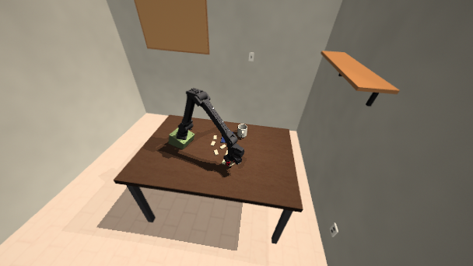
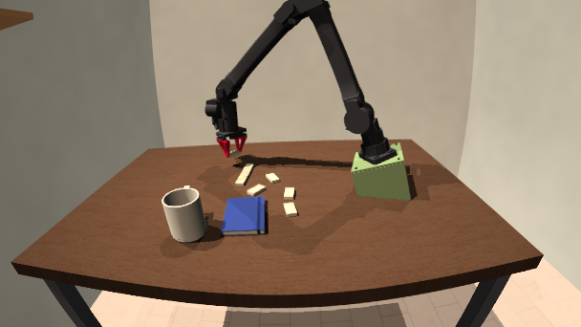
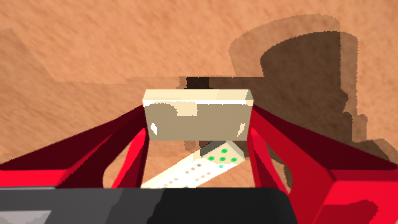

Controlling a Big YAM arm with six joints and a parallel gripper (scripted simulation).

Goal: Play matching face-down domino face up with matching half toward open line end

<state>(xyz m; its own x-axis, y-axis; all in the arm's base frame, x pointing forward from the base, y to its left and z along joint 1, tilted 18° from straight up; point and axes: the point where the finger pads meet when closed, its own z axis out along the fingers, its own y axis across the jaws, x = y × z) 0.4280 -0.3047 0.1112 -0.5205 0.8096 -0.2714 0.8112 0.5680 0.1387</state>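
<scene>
My gripper point(image 1: 228, 163) point(image 2: 232, 153) is shut on a cream domino point(image 3: 197, 117), one red finger at each short end. The domino is above the table; its side toward the wrist camera shows plain, with no pips. The line of dominoes point(image 2: 244, 175) point(image 3: 180, 175) lies flat below it, running diagonally in the wrist view. Its visible end half point(image 3: 223, 156) has several green pips; the rest is partly hidden by the gripper body. Four loose dominoes lie apart from the line: one point(image 1: 215, 152) point(image 2: 272, 178), a second point(image 1: 222, 146) point(image 2: 256, 190), a third point(image 1: 213, 143) point(image 2: 289, 193) and a fourth point(image 1: 215, 137) point(image 2: 290, 209).
A blue book point(image 1: 222, 140) point(image 2: 244, 216) lies beside the loose dominoes. A white mug point(image 1: 242, 131) point(image 2: 186, 219) stands beyond the book. The arm's green base point(image 1: 181, 141) point(image 2: 382, 181) stands on the table point(image 1: 264, 171) point(image 2: 406, 239). The arm's shadow falls near the line.
</scene>
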